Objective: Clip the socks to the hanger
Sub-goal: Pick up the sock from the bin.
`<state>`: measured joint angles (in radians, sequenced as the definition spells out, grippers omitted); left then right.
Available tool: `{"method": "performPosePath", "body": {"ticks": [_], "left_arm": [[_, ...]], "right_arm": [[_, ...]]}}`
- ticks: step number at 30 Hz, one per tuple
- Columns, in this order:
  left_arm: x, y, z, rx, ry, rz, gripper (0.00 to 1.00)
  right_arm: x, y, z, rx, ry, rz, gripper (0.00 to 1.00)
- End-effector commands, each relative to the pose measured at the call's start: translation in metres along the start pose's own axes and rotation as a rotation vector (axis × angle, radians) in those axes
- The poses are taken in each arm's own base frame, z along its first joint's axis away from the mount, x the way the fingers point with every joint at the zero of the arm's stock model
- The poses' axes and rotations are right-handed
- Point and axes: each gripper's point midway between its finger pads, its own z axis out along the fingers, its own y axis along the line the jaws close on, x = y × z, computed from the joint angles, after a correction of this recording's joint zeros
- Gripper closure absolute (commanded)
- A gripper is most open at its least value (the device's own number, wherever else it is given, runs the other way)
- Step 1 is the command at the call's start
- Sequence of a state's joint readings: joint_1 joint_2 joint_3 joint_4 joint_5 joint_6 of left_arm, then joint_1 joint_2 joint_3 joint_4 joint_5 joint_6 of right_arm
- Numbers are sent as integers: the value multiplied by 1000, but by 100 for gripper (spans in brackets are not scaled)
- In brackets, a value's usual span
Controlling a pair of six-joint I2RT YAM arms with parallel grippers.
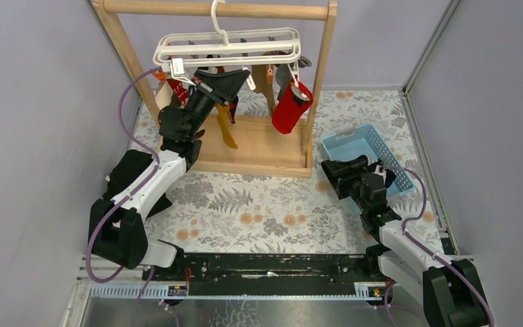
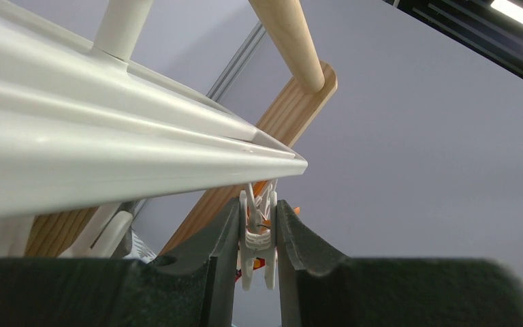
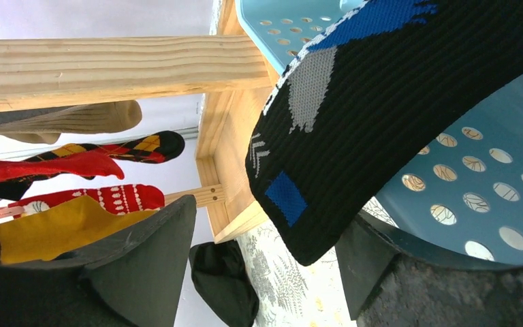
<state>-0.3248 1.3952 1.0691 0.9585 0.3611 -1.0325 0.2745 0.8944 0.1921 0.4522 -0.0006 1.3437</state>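
Note:
The white hanger (image 1: 226, 48) hangs by its hook from the wooden rack's round rail. Several socks hang clipped under it, among them a red one (image 1: 290, 106) and a mustard one (image 1: 226, 129). My left gripper (image 1: 242, 75) is raised under the frame and shut on a dangling white clip (image 2: 257, 235), just below the hanger's bars (image 2: 109, 157). My right gripper (image 1: 334, 177) is open beside the blue basket (image 1: 354, 142). In the right wrist view a long black sock with blue patches (image 3: 395, 102) drapes over the basket's rim (image 3: 490, 170), its end hanging between my open fingers (image 3: 143, 252) without touching them.
The wooden rack (image 1: 257, 155) stands at the back on a flat base, with posts on both sides. Its rail (image 2: 289, 41) runs just above the hanger. The floral tablecloth (image 1: 259, 211) lies between the arms. Grey walls close in on both sides.

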Motion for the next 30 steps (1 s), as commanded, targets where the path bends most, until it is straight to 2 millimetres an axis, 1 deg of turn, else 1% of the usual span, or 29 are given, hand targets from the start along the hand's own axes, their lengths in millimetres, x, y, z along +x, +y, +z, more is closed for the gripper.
{"method": "performPosePath", "body": {"ticks": [1, 9, 11, 12, 14, 15, 18, 20, 23, 25, 28, 30], "left_arm": [[6, -18, -4, 70, 30, 28, 100], [5, -19, -4, 70, 29, 33, 100], [5, -20, -4, 72, 29, 33, 100], [6, -19, -4, 71, 30, 33, 100], [6, -19, -5, 72, 30, 34, 100], [6, -19, -4, 71, 31, 34, 100], [6, -18, -5, 70, 32, 37, 100], [7, -18, -5, 69, 32, 39, 100], [7, -18, -5, 69, 33, 39, 100], [7, -18, -5, 71, 34, 38, 100], [7, -18, -5, 70, 35, 37, 100], [7, -18, -5, 71, 35, 38, 100]], "right_arm": [[-6, 24, 5, -71, -29, 11, 23], [-6, 25, 13, -75, -29, 34, 28], [-7, 24, 14, -75, -32, 49, 31], [-7, 24, 15, -74, -34, 55, 34], [-8, 22, 15, -74, -44, 74, 57], [-10, 21, 15, -75, -53, 84, 66], [-17, 18, 10, -85, -95, 116, 88], [-21, 18, 7, -90, -119, 109, 100], [-21, 21, 3, -93, -118, 76, 100], [-18, 27, 0, -107, -97, 37, 100], [-11, 40, -6, -129, -51, -77, 100], [-3, 47, -15, -147, -5, -178, 100]]}}
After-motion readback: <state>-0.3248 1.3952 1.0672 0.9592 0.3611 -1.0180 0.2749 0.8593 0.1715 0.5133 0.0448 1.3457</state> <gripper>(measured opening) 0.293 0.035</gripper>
